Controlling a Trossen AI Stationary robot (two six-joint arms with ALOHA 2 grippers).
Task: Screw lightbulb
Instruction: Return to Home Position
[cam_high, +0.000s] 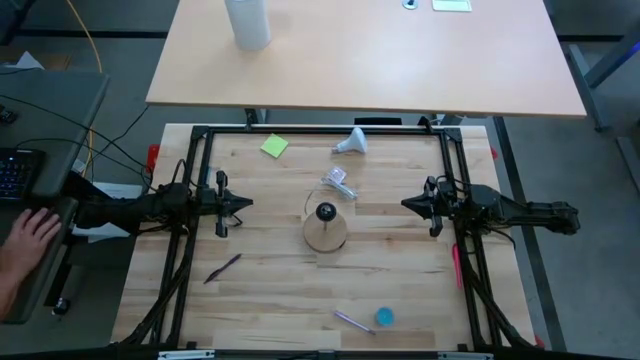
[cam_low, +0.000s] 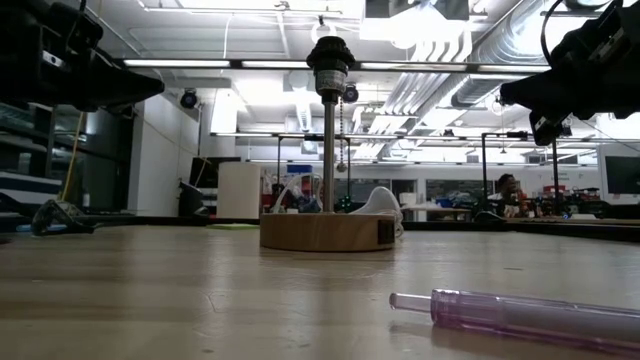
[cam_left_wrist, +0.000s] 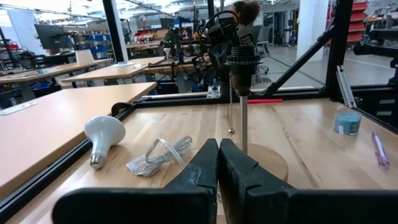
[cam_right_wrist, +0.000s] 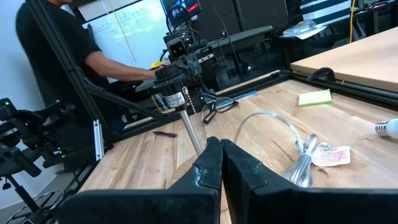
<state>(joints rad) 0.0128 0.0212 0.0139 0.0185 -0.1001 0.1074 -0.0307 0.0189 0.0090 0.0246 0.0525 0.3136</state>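
Lightbulb (cam_left_wrist: 102, 134) lying on table (cam_high: 270, 300) (low view half hides it), left tool (cam_left_wrist: 219, 146) together, right tool (cam_right_wrist: 221, 144) together

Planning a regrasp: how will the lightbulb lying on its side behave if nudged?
The lightbulb lies on its side, so it would probably roll in an arc around its narrow base. Its smooth globe looks slippery and likely fragile.

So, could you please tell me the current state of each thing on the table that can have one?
socket: empty, upright on its wooden base.
lightbulb: out of the socket, lying on its side.
left tool: shut, empty, raised left of the socket.
right tool: shut, empty, raised right of the socket.
cable: bundled, lying beside the wooden base.
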